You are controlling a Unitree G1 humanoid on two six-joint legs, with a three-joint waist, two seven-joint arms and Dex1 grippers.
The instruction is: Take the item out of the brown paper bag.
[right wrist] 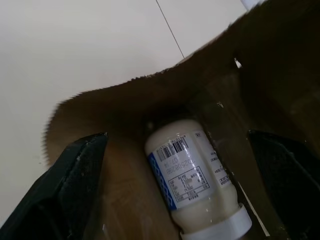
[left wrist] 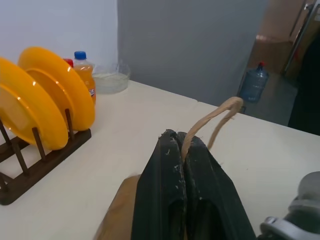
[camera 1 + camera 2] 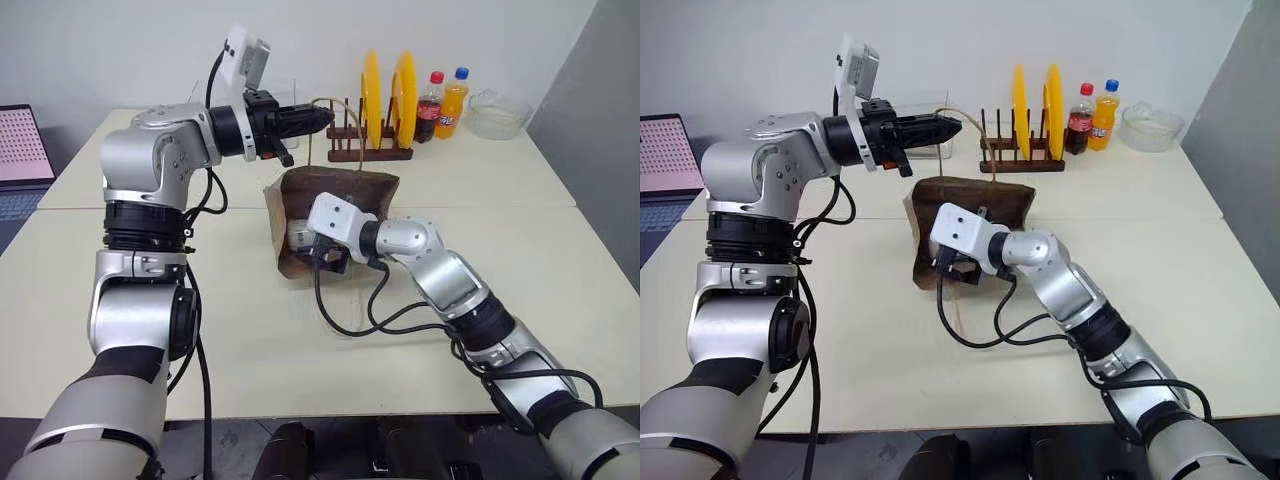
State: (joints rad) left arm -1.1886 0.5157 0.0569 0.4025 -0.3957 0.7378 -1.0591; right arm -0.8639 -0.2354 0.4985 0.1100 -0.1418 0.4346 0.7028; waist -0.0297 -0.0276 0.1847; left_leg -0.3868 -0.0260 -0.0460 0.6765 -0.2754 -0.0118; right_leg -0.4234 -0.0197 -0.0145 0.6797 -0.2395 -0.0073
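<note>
Item (image 1: 192,180) inside brown paper bag (image 3: 375,190), between wide-open right gripper (image 1: 177,192) fingers, untouched.

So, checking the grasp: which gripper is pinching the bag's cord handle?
The left gripper, raised above the brown paper bag, clamps the cord handle; the right gripper gapes open.

The left arm is raised and reaches forward, its end effector (image 3: 318,118) pointing level with both black fingers pressed tight together. The right arm stretches low and forward, angled slightly downward and toward the left, with the right end effector (image 1: 175,190) spread wide apart.
</note>
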